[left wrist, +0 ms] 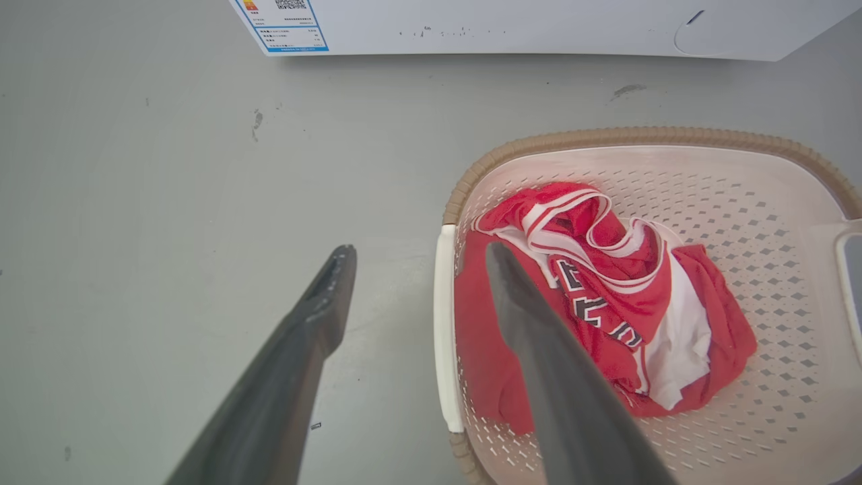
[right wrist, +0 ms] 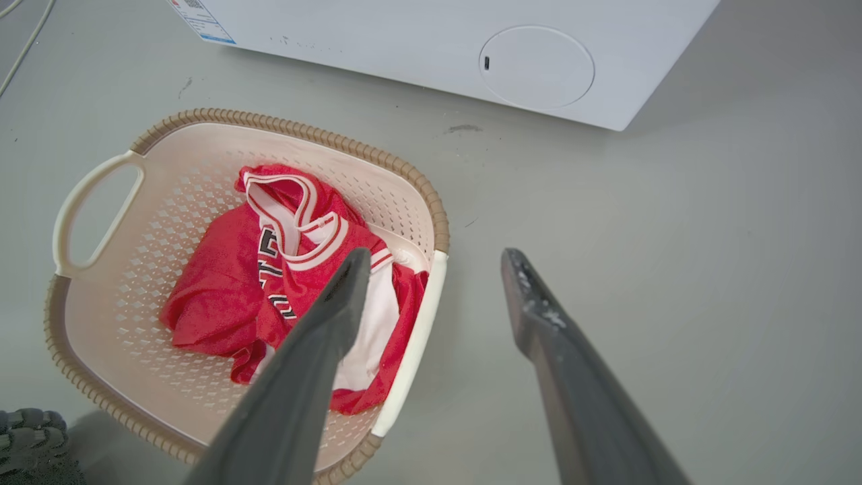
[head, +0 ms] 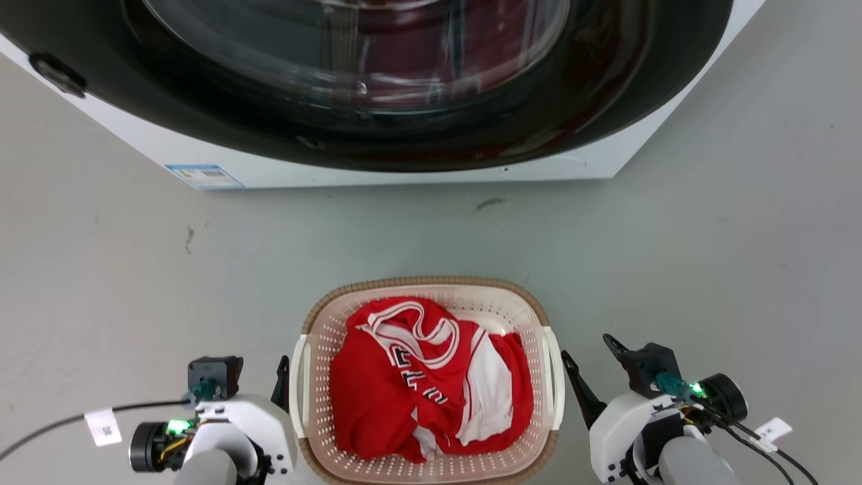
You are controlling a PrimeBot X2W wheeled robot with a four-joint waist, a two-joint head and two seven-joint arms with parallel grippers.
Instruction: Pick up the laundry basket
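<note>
The laundry basket (head: 431,280) sits on the grey floor just in front of me, cream and perforated, with a tan woven rim and white side handles. A crumpled red-and-white jersey (head: 417,377) lies inside it. My left gripper (head: 285,369) is open beside the basket's left handle (left wrist: 444,323). In the left wrist view its two fingers (left wrist: 419,250) straddle that handle, one over the floor and one over the jersey. My right gripper (head: 571,360) is open at the right handle (right wrist: 414,337). Its fingers (right wrist: 436,256) straddle that handle the same way. Neither gripper holds anything.
The white washing machine (head: 404,172), its dark round door shut, stands on the floor beyond the basket, with a strip of bare grey floor (head: 431,229) between them. Cables trail from both wrists at the lower corners. A dark ribbed object (right wrist: 27,444) sits by the basket's near corner.
</note>
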